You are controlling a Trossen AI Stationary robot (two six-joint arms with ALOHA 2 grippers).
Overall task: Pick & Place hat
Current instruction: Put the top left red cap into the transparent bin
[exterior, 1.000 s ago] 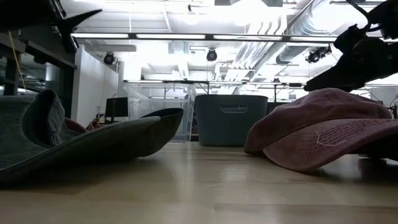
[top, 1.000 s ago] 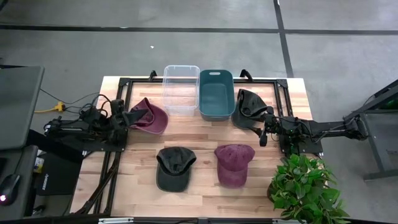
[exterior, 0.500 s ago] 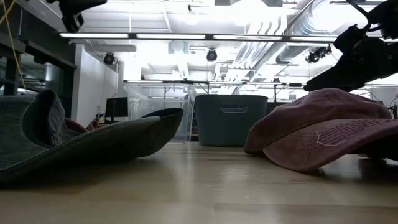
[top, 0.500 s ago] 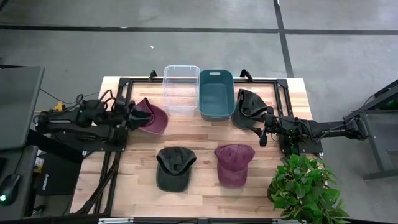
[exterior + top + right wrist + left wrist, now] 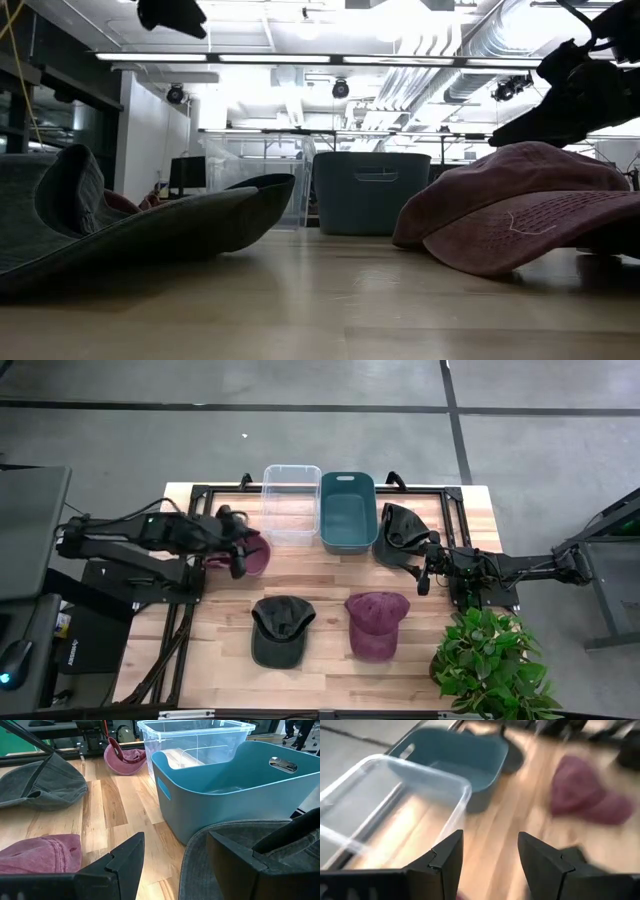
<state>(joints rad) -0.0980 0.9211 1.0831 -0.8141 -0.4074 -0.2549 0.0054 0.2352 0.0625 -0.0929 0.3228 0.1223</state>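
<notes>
Several caps lie on the table: a maroon cap (image 5: 255,552) at the far left, a dark cap (image 5: 400,530) at the far right, a dark grey cap (image 5: 280,630) and a second maroon cap (image 5: 377,624) nearer the front. My left gripper (image 5: 238,556) is open and empty above the far-left maroon cap, next to the clear bin (image 5: 291,503); its wrist view shows the open fingers (image 5: 490,865). My right gripper (image 5: 424,576) is open at the near side of the dark cap (image 5: 230,845).
A clear bin (image 5: 395,805) and a teal bin (image 5: 348,510) stand side by side at the far edge. A potted plant (image 5: 490,660) stands at the near right corner. A black frame (image 5: 200,490) runs along the table's far edge. Bare wood (image 5: 320,575) lies between the caps.
My left gripper has swung from the table's left edge toward the right, ending over the far-left maroon cap beside the clear bin. The caps and the right arm have kept still.
</notes>
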